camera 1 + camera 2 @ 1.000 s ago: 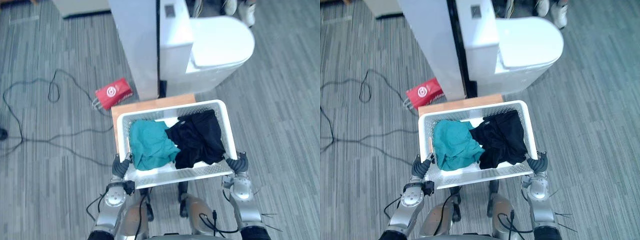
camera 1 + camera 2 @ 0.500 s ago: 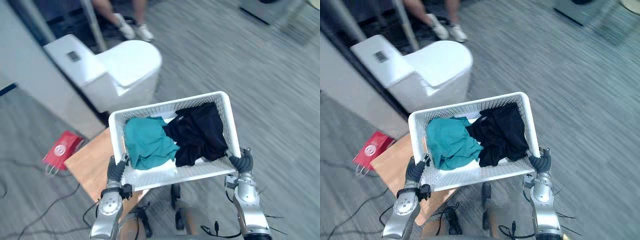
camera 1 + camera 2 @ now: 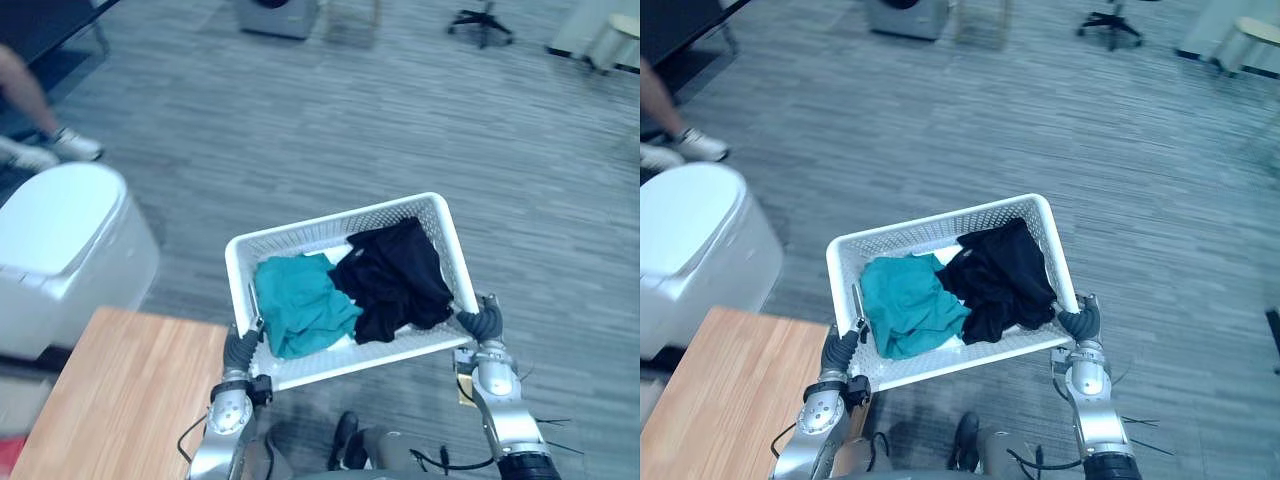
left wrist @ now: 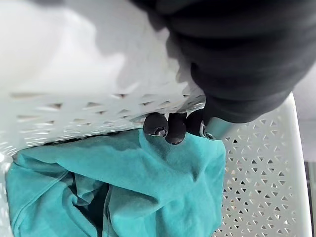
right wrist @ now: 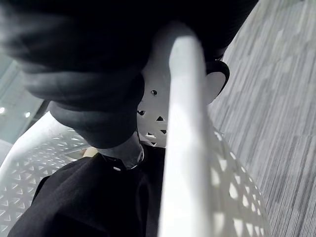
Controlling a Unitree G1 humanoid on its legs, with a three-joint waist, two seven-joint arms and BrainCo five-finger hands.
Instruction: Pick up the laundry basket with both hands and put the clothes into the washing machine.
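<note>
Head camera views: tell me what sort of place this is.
Probably an office or lab room staged for household chores, not a real home: grey carpet floor, a swivel chair at the far side, and a wooden table near the laundry basket.

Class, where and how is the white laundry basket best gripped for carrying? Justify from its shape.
The rim at its two short ends, one hand from each side. The basket is wide and open-topped, with a lip that fingers hook over, as the left hand and right hand do.
</note>
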